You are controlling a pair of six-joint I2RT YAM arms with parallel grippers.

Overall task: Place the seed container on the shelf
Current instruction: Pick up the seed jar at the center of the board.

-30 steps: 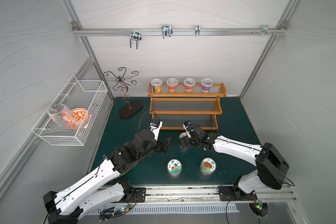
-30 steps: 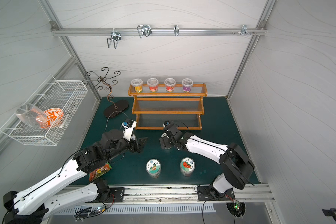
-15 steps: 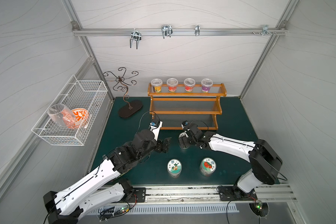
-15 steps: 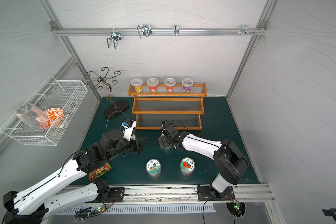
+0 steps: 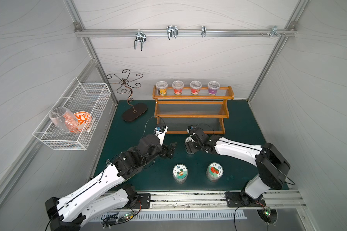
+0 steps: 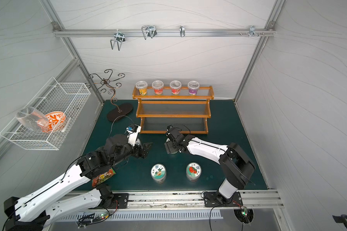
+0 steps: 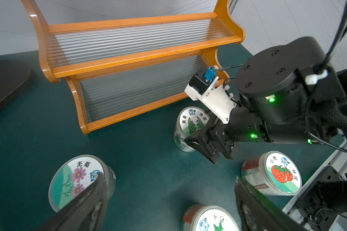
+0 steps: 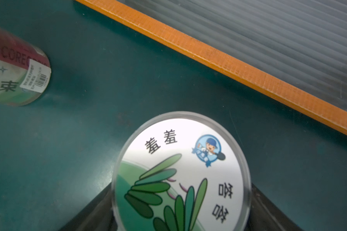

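A seed container (image 8: 180,170) with a white lid showing green leaves stands on the green mat just in front of the shelf's (image 5: 190,116) lowest tier. My right gripper (image 8: 180,186) is lowered over it, one black finger on each side of the jar. The lid hides whether they touch its wall. In both top views the right gripper (image 5: 189,148) covers most of the container (image 5: 187,140). My left gripper (image 7: 168,178) hangs open over bare mat to the left, with nothing between its fingers (image 7: 92,200). The shelf's two lower tiers are bare.
Several cups (image 5: 188,88) line the shelf's top tier. Loose jars stand on the mat: pink-flower lid (image 7: 76,178), tomato lid (image 5: 214,170), a third (image 5: 180,172). A metal stand (image 5: 134,114) and a wire basket (image 5: 72,116) are at the left. A snack packet (image 6: 102,177) lies under my left arm.
The right arm has shifted slightly and its jaws have narrowed around the seed container. The left arm has stayed still and open.
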